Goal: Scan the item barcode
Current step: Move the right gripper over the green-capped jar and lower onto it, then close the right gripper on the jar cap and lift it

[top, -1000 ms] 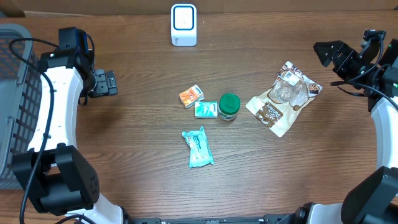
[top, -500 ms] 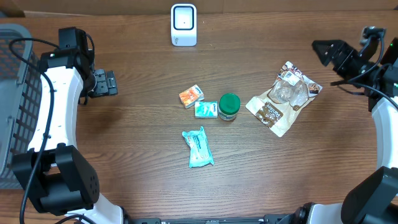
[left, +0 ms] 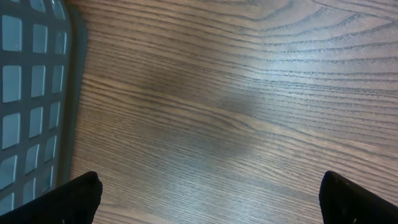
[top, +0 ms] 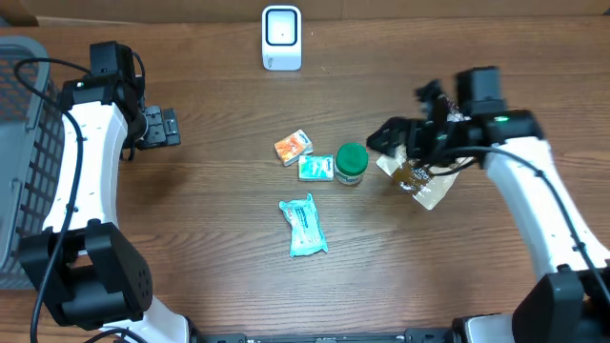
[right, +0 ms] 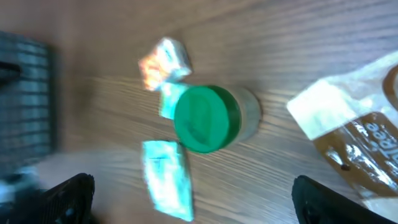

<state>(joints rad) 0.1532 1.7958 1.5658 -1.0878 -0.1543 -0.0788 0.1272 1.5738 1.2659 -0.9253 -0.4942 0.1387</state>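
The white barcode scanner (top: pixel 281 38) stands at the table's far edge. Mid-table lie a green-lidded jar (top: pixel 351 163), a small orange box (top: pixel 293 147), a small teal box (top: pixel 315 168) and a teal packet (top: pixel 303 226). A brown and clear bag (top: pixel 434 181) lies to their right. My right gripper (top: pixel 402 116) hovers open over the bag's left part, just right of the jar. In the blurred right wrist view the jar (right: pixel 208 118) sits ahead of the open right gripper (right: pixel 199 202), which holds nothing. My left gripper (top: pixel 173 126) is open and empty at far left.
A grey mesh basket (top: pixel 19 152) fills the left edge; its wall (left: pixel 31 93) shows in the left wrist view beside my open left gripper (left: pixel 211 202) over bare wood. In the right wrist view the packet (right: pixel 168 177), orange box (right: pixel 163 60) and bag (right: pixel 354 124) surround the jar.
My right arm has swung in from the right edge to above the bag, close to the jar, still open. The left arm and the items have not moved.
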